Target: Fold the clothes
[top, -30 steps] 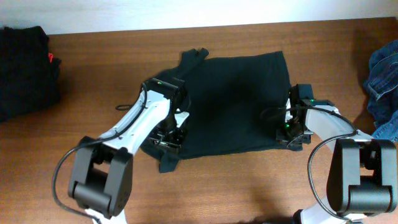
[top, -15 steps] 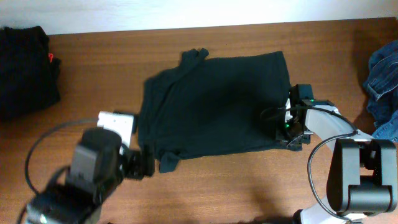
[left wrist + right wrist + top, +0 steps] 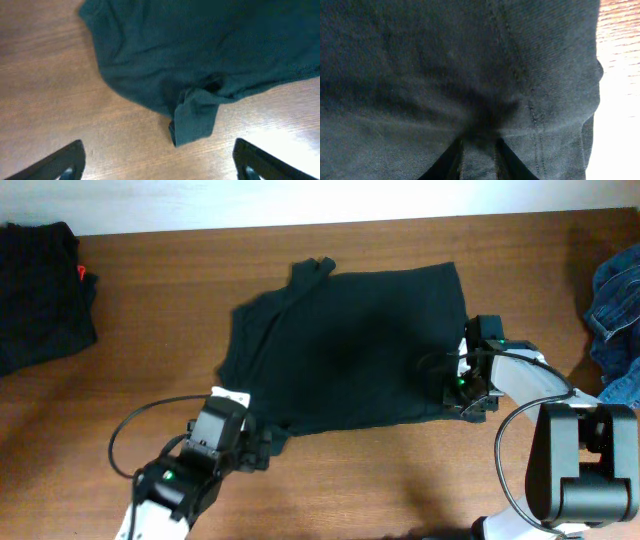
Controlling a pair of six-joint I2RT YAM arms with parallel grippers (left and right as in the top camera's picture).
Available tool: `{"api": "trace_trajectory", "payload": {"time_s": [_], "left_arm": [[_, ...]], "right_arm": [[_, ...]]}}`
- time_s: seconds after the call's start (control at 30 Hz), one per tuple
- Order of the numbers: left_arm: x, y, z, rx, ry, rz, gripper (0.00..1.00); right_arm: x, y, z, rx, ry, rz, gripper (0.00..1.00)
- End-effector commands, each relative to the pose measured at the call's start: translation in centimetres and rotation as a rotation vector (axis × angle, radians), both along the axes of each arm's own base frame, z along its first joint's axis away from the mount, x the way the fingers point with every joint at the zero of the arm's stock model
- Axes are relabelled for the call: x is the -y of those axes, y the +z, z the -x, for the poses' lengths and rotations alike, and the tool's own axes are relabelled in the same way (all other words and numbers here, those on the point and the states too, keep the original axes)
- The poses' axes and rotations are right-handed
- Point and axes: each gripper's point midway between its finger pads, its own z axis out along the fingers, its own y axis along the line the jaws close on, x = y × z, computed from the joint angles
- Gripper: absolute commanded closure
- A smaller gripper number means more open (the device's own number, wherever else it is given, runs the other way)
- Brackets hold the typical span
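**Desk:** Where is everything right now?

**Me:** The plain dark teal short-sleeved cloth T-shirt (image 3: 345,345) lies spread in the middle of the brown wooden table (image 3: 400,480). One sleeve (image 3: 195,120) pokes out past its near-left corner. My right end effector (image 3: 477,152) rests part open on the cloth by the shirt's right hem. My left end effector (image 3: 157,160) hangs spread wide just short of that loose sleeve, gripping nothing.

**Desk:** What worries you?

**Me:** Three things, as I judge it. With neither side gripped yet, a pull on one side alone would likely drag the whole shirt sideways and ruck it rather than fold it. The sleeve is a small doubled flap, so if my left fingers (image 3: 67,159) come down off-centre they may catch one layer or scrape bare wood. And dark cloth hides its seams from me, so I could misplace the fold line.

**Desk:** And the surroundings?

**Me:** The tabletop is smooth wood grain that catches glare in places, so I expect cloth to slide easily on it. A heap of dark clothing (image 3: 40,290) with a small red tag (image 3: 85,275) sits at the far-left corner, well apart. A crumpled blue denim garment (image 3: 615,310) lies at the right edge, near my right arm (image 3: 530,380), which could snag it on a wide swing. A pale wall (image 3: 300,200) runs behind the table
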Motion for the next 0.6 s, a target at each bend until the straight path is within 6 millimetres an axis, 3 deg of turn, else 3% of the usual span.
{"api": "trace_trajectory", "payload": {"time_s": [0.0, 0.13, 0.3, 0.57], "left_arm": [[0.5, -1.9, -0.6, -0.062, -0.039, -0.037, 0.11], [1.0, -5.0, -0.6, -0.165, -0.051, -0.060, 0.46], [2.9, -7.1, -0.2, -0.254, -0.107, 0.006, 0.46], [4.3, -7.0, -1.3, -0.199, -0.238, 0.014, 0.43]], "right_arm": [[-0.8, -0.8, 0.9, -0.027, -0.005, -0.045, 0.74], [-0.8, -0.8, 0.9, -0.028, -0.005, -0.045, 0.74], [-0.8, -0.8, 0.9, -0.027, -0.005, -0.045, 0.74], [-0.8, -0.8, 0.9, -0.027, -0.005, -0.045, 0.73]]}}
